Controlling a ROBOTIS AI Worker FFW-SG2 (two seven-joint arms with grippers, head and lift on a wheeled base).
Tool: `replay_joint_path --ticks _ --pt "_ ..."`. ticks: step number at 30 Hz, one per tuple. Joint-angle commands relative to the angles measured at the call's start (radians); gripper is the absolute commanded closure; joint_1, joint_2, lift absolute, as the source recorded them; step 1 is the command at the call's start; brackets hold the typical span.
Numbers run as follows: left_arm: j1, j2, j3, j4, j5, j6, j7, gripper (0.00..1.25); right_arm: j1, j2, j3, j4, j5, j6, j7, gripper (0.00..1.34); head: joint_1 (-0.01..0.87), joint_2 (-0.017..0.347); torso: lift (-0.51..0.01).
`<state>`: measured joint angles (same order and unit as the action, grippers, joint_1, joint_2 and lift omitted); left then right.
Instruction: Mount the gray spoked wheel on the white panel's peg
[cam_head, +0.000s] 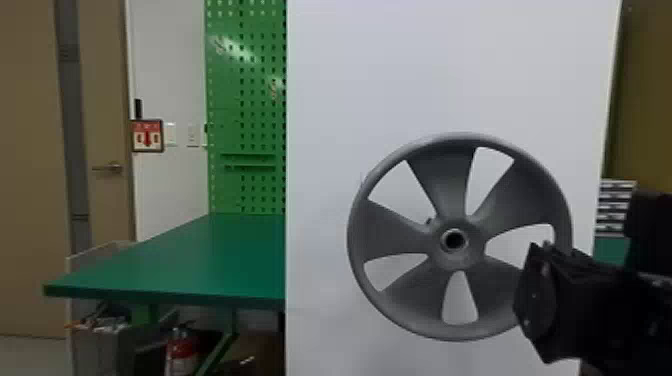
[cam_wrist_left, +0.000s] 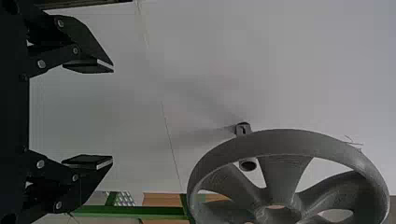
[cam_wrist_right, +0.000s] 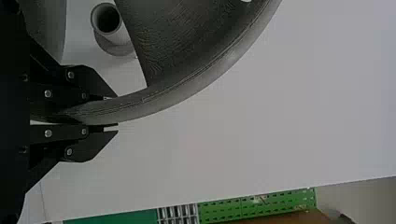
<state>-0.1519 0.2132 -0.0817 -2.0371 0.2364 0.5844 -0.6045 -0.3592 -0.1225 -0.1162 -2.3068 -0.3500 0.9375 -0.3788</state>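
Observation:
In the head view my right gripper (cam_head: 542, 295) is at the lower right rim of the gray spoked wheel (cam_head: 450, 187), which stands upright before the white panel (cam_head: 320, 150). The right wrist view has the right gripper (cam_wrist_right: 113, 113) shut on the rim of the wheel (cam_wrist_right: 187, 84), with the hollow peg (cam_wrist_right: 119, 38) seen past a spoke. My left gripper (cam_wrist_left: 113, 114) is open and holds nothing. In the left wrist view the peg (cam_wrist_left: 243, 129) juts from the panel, its end seen through an opening of the wheel (cam_wrist_left: 287, 142), apart from the hub.
Left of the panel, a green table (cam_head: 175, 265) stands by a green pegboard (cam_head: 250, 115). Under it are a grey bin (cam_head: 100, 347) and a fire extinguisher (cam_head: 182, 352). A small drawer cabinet (cam_head: 616, 207) stands behind the panel's right edge.

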Motion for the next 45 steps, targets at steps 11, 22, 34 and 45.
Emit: replay_joint_path --ticks 11,22,34,45 --pt "0.002 0.000 -0.001 0.002 -0.002 0.000 -0.001 0.55 -0.020 -0.006 -0.010 0.053 0.005 -0.016 0.000 1.28 0.123 -0.008 -0.401" --pt "0.002 0.000 0.002 0.002 0.000 0.000 0.000 0.55 -0.030 -0.023 -0.023 0.083 0.006 -0.031 0.001 1.28 0.123 -0.008 -0.401" --pt "0.002 0.000 0.002 0.002 0.000 0.000 0.000 0.55 -0.044 -0.035 -0.053 0.132 0.028 -0.046 0.072 1.28 0.123 -0.008 -0.401" --pt "0.003 0.000 0.000 0.002 -0.002 0.000 0.000 0.55 -0.058 -0.049 -0.079 0.181 0.037 -0.068 0.144 1.28 0.123 -0.008 -0.401"
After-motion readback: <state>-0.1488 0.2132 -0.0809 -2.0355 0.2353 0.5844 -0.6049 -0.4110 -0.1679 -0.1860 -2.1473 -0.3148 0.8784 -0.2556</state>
